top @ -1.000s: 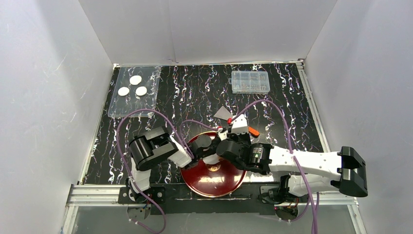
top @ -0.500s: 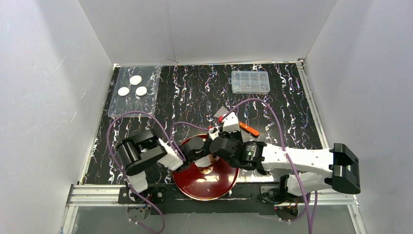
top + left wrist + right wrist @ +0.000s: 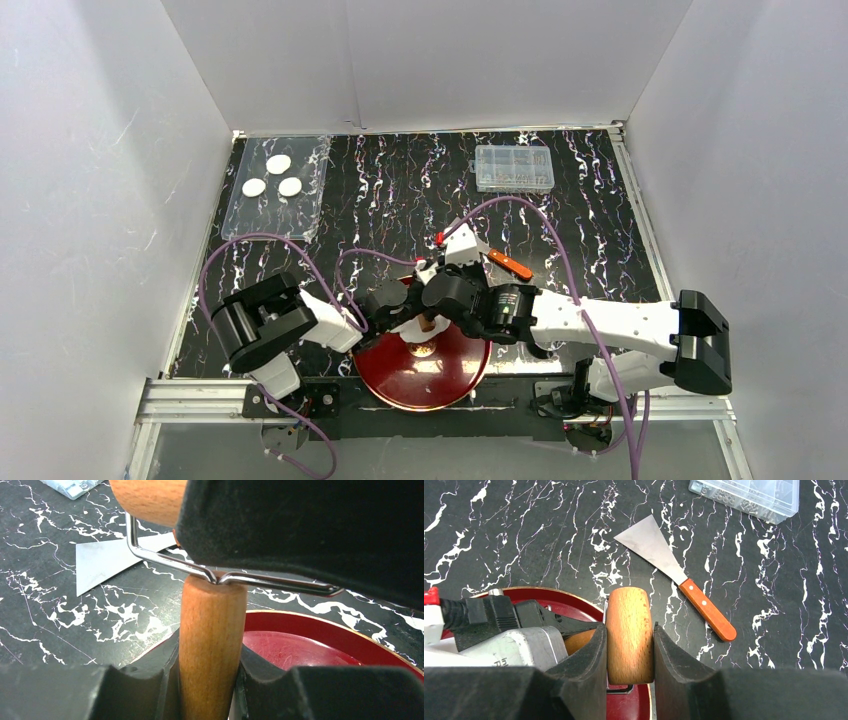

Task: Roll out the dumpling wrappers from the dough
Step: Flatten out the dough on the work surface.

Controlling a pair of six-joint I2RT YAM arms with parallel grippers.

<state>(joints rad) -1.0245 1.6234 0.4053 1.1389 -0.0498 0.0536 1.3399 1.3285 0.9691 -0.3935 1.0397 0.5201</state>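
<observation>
At lower centre of the top view, over the red plate (image 3: 458,372), your left gripper (image 3: 210,680) is clamped tight on the roller handle (image 3: 210,625). Your right gripper (image 3: 629,655) pinches the roller barrel (image 3: 629,630) between part-open jaws. Three dumpling wrappers (image 3: 278,163) lie on the clear tray (image 3: 275,215) at upper left. The dough is partly hidden under the grippers, but I can tell it sits on the red plate.
</observation>
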